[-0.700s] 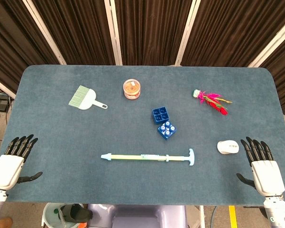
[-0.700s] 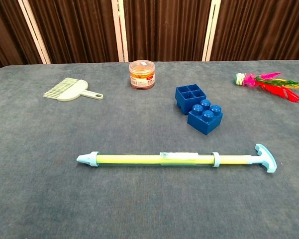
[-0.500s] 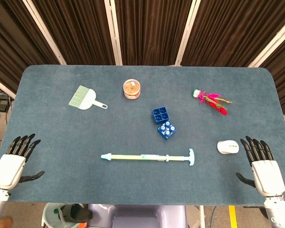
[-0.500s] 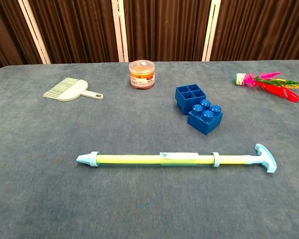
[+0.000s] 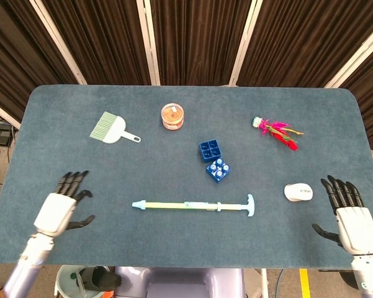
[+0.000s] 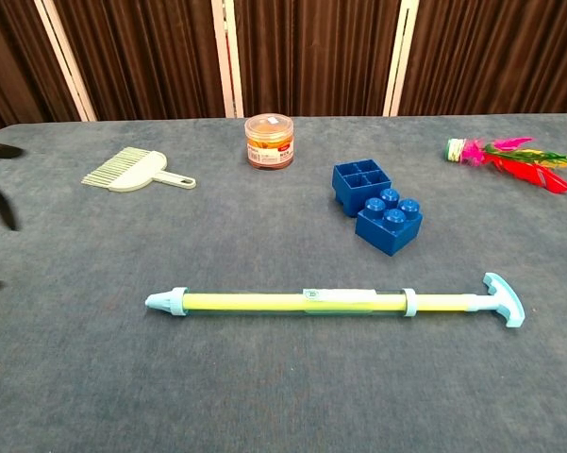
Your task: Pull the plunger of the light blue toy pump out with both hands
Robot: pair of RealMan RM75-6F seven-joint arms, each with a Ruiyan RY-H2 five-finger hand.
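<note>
While the long light blue and yellow plastic toy pump (image 5: 192,205) lies untouched mid-worktop (image 5: 310,112), both the left robot hand (image 5: 59,208) and right robot hand (image 5: 350,214) hover spread and empty; left should clamp the barrel, right the T-handle (image 5: 251,205), pulling along the axis.

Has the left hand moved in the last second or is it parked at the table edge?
Yes. The left hand has moved in over the table toward the toy pump, now nearer its nozzle end; the pump has not shifted.
</note>
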